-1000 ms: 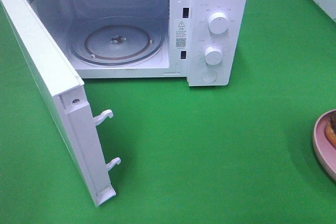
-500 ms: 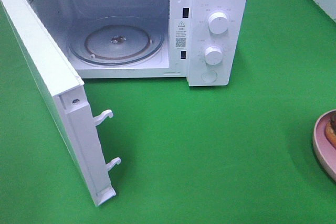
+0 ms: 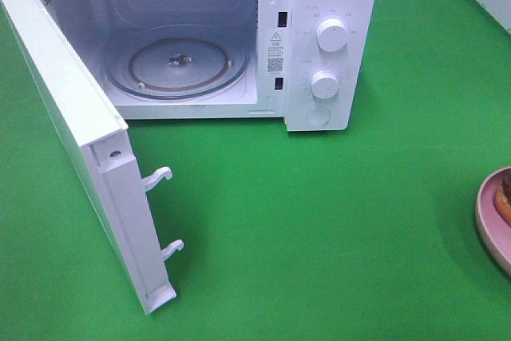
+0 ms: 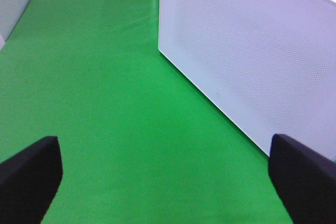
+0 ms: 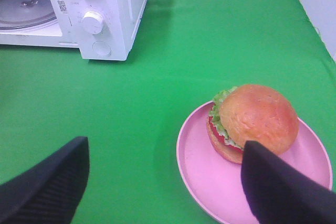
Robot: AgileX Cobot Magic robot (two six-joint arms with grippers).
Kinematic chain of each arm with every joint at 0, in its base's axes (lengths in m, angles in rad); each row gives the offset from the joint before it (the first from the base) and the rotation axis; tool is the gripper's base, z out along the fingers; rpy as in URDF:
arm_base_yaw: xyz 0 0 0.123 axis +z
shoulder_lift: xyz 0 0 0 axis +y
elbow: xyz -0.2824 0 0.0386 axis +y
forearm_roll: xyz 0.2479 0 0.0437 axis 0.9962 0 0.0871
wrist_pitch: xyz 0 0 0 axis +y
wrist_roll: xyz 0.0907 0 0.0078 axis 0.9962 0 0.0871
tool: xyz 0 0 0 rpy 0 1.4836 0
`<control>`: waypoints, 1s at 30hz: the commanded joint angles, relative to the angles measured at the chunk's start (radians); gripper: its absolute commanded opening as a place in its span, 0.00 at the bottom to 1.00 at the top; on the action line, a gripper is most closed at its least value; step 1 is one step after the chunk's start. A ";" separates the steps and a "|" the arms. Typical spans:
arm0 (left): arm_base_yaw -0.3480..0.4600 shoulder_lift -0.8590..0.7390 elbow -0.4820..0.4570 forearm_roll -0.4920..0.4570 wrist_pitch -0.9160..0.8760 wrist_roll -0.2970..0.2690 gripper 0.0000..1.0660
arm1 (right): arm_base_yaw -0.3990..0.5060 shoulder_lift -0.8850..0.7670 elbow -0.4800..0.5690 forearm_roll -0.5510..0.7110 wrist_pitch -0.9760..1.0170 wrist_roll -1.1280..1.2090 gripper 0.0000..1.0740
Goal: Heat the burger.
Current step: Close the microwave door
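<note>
Burger (image 5: 254, 120) single, two dials (image 3: 330, 35)

green table (image 3: 319, 221); white microwave (image 3: 331, 5) at back, door open; pink plate (image 3: 489, 225) at right edge

your high camera looks down at the open microwave (image 3: 319, 37) on the green cloth (image 3: 335, 221). your left wrist view sits close behind the door (image 4: 252, 51). your right wrist view faces the pink plate (image 5: 210, 182), sharing the microwave's dials.
</note>
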 commanded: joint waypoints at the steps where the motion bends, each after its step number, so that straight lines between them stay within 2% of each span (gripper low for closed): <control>1: 0.004 -0.005 0.005 -0.005 -0.006 -0.005 0.96 | -0.008 -0.027 0.000 -0.001 -0.005 0.009 0.71; 13: 0.004 0.031 -0.012 -0.003 -0.037 -0.026 0.95 | -0.008 -0.027 0.000 -0.001 -0.005 0.010 0.71; 17: 0.004 0.085 -0.026 0.008 -0.117 -0.024 0.87 | -0.008 -0.027 0.000 -0.001 -0.005 0.010 0.71; 18: 0.004 0.119 -0.026 0.006 -0.156 -0.024 0.81 | -0.008 -0.027 0.000 -0.001 -0.005 0.010 0.71; 19: 0.004 0.119 -0.026 0.006 -0.156 -0.024 0.81 | -0.008 -0.027 0.000 -0.001 -0.005 0.010 0.71; 20: 0.004 0.158 -0.026 0.006 -0.179 -0.024 0.71 | -0.008 -0.027 0.000 -0.001 -0.005 0.010 0.71; 21: 0.004 0.158 -0.026 0.006 -0.179 -0.024 0.71 | -0.008 -0.027 0.000 -0.001 -0.005 0.010 0.71; 22: 0.004 0.206 -0.026 0.008 -0.193 -0.024 0.61 | -0.008 -0.027 0.000 -0.001 -0.005 0.010 0.71; 23: 0.004 0.206 -0.026 0.008 -0.193 -0.024 0.61 | -0.008 -0.027 0.000 -0.001 -0.005 0.010 0.71; 24: 0.004 0.252 -0.020 0.008 -0.212 -0.024 0.52 | -0.008 -0.027 0.000 -0.001 -0.005 0.010 0.71; 25: 0.004 0.289 -0.006 0.008 -0.257 -0.024 0.48 | -0.008 -0.027 0.000 -0.001 -0.005 0.010 0.71; 26: 0.004 0.289 -0.006 0.008 -0.257 -0.024 0.48 | -0.008 -0.027 0.000 -0.001 -0.005 0.010 0.71; 27: 0.004 0.307 0.004 0.008 -0.286 -0.024 0.36 | -0.008 -0.027 0.000 -0.001 -0.005 0.010 0.71; 28: 0.004 0.307 0.004 0.008 -0.286 -0.024 0.36 | -0.008 -0.027 0.000 -0.001 -0.005 0.010 0.71; 29: 0.004 0.338 0.024 0.007 -0.336 -0.024 0.20 | -0.008 -0.027 0.000 -0.001 -0.005 0.010 0.71; 30: 0.004 0.338 0.024 0.007 -0.336 -0.024 0.20 | -0.008 -0.027 0.000 -0.001 -0.005 0.010 0.71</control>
